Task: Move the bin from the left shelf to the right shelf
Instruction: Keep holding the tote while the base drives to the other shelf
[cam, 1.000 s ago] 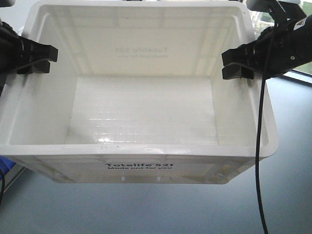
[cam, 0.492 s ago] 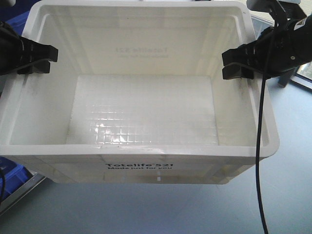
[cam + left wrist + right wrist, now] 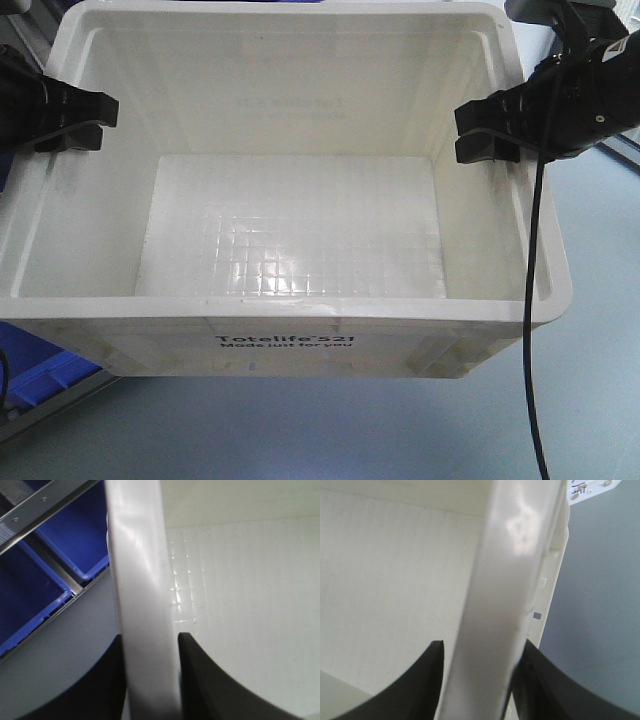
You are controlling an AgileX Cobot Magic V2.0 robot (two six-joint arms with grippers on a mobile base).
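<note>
White rectangular bin (image 3: 300,90), gridded floor, black print at 6 o'clock. Rim clamped at 9 o'clock by left gripper (image 3: 88,121), 3 o'clock by right gripper (image 3: 485,131).

the front-facing camera looks steeply down into the bin (image 3: 290,308) from over its near wall, close enough that it fills the frame. each wrist camera sits hard against a side rim, looking along it past the left gripper (image 3: 150,677) or the right gripper (image 3: 480,680). all three share the bin's rim and inside.
</note>
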